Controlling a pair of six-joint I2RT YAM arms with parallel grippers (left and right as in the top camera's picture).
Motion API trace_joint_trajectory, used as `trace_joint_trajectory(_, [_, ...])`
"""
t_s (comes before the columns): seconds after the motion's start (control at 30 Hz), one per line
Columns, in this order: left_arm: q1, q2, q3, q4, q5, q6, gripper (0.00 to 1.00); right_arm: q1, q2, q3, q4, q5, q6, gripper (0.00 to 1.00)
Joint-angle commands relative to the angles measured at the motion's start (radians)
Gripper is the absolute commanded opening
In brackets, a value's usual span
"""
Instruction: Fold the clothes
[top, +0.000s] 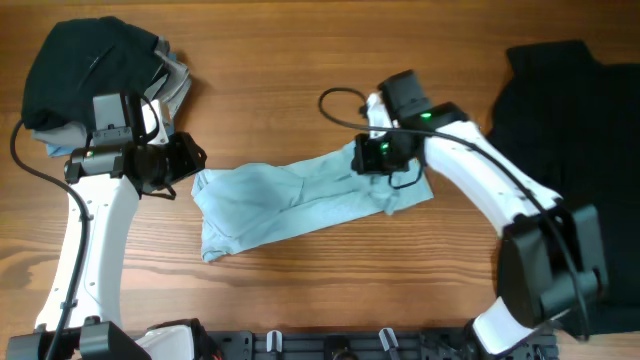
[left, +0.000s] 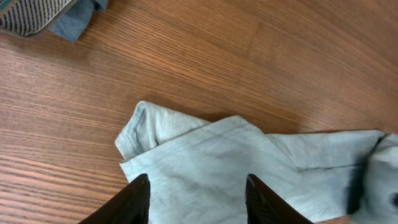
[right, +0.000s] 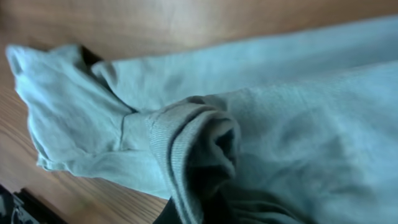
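Observation:
A pale light-blue T-shirt lies bunched in a long strip across the middle of the wooden table. My left gripper is open at the shirt's left end; in the left wrist view its two dark fingers are well above the fabric. My right gripper is at the shirt's right end and is shut on it; the right wrist view shows the ribbed collar gathered right at the jaws, which the cloth hides.
A pile of black, grey and blue clothes sits at the back left; its edge shows in the left wrist view. A large black shirt is spread on the right. A rack runs along the front edge.

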Motion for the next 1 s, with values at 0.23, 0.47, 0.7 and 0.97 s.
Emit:
trace_joint_trajectory(0.23, [-0.004, -0.007, -0.058, -0.098, -0.063, 0.012, 0.63, -0.159, -0.059, 0.039, 0.016, -0.059, -0.034, 0.38])
trace_joint_trajectory(0.47, [-0.004, 0.034, -0.179, 0.029, -0.022, -0.014, 0.65, -0.203, -0.057, 0.032, -0.109, -0.232, -0.313, 0.61])
trace_joint_trajectory(0.7, [-0.004, -0.015, -0.114, 0.021, 0.018, -0.010, 0.64, 0.131, -0.048, 0.032, -0.044, 0.236, -0.428, 0.80])
trace_joint_trajectory(0.97, [-0.004, -0.131, -0.042, 0.004, 0.016, -0.010, 0.73, 0.214, 0.149, 0.032, 0.026, 0.212, -0.454, 0.79])
